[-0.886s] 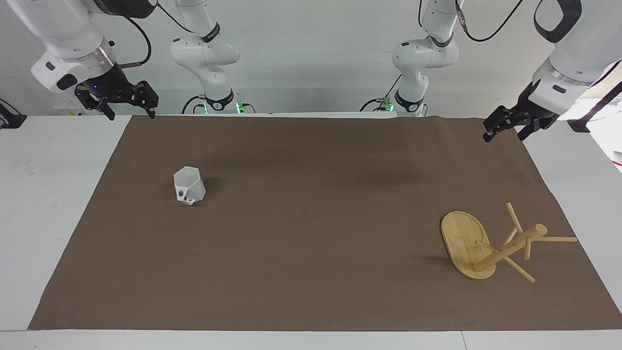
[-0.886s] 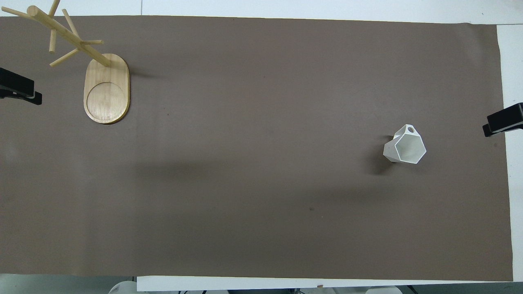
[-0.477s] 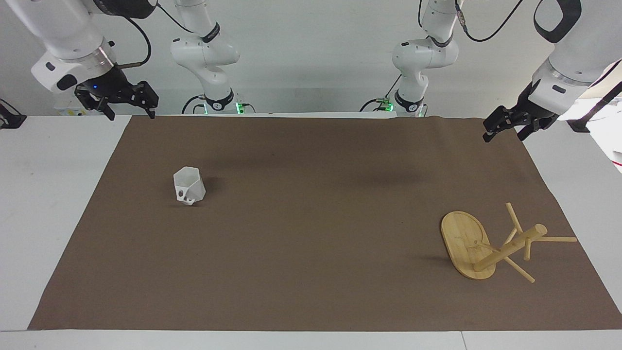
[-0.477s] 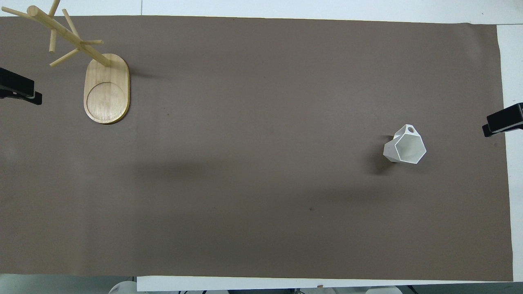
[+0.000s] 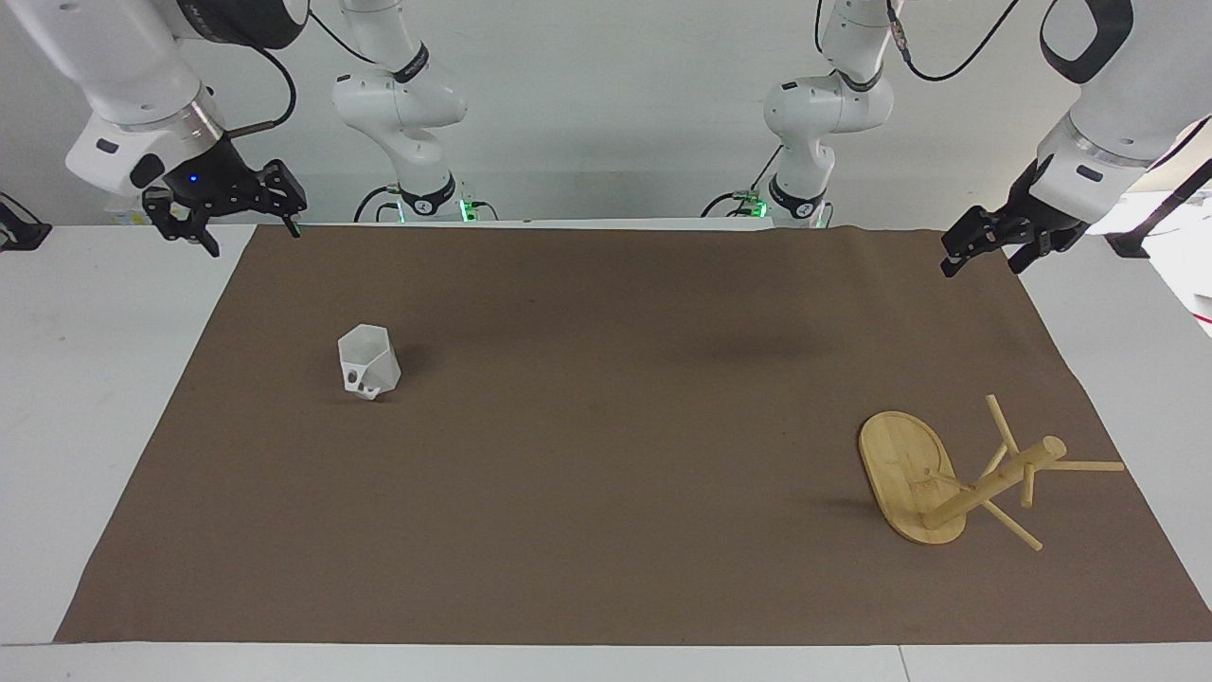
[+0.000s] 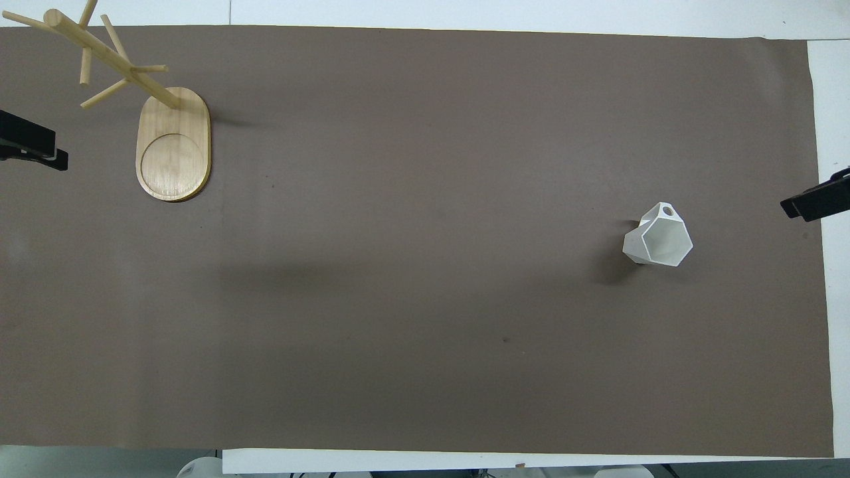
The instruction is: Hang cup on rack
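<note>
**A:** Step in hand looks like the approach to the cup (image 5: 368,362). Nothing is held. Right claw (image 5: 248,221) is up in the air over the mat's (image 5: 606,530) edge at the right arm's end, fingers (image 5: 295,225) apart, empty.

**B:** Cup position?

**A:** On the mat, upright, mouth up, toward the right arm's end of the worktop (image 5: 85,379). Well apart from the right claw. Handle sits on the side away from the robots.

**B:** Grasp plan?

**A:** My read: come down over the cup, pinch one wall at the rim, one finger inside and one outside. Leave the handle free, since that is what goes over a peg. Faceted walls taper to the base, so grip flat on a facet, not on an edge. It looks light and could tip if nudged.

**B:** Rack?

**A:** Rack (image 5: 956,474) stands on its oval base at the left arm's end, well apart from the cup and farther from the robots than it. Pegs all bare.

**B:** Left arm?

**A:** Waiting. Left claw (image 5: 985,248) hangs over the mat's edge at its own end, nothing in it. Its fingers are apart.
</note>
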Robot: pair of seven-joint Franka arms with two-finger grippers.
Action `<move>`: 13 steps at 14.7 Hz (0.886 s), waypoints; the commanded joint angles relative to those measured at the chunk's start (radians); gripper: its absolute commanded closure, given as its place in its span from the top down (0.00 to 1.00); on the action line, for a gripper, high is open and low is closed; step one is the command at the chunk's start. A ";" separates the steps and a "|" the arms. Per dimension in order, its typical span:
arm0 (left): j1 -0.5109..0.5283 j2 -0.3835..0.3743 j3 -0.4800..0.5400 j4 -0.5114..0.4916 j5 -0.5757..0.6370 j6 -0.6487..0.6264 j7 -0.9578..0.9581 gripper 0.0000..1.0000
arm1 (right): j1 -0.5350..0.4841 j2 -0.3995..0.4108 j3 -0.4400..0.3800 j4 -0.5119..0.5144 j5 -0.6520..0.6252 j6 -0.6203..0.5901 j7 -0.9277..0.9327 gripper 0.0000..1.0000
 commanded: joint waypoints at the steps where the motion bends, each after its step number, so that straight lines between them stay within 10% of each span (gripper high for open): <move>1: 0.000 -0.028 -0.003 -0.031 0.022 -0.002 0.011 1.00 | -0.152 0.106 0.002 -0.020 0.218 0.079 -0.437 1.00; 5: 0.000 -0.028 -0.003 -0.031 0.022 -0.003 0.011 1.00 | -0.267 0.243 0.000 -0.052 0.465 0.107 -0.872 1.00; 13: 0.000 -0.028 -0.003 -0.031 0.022 -0.003 0.011 1.00 | -0.427 0.341 0.002 -0.470 0.839 0.221 -1.635 1.00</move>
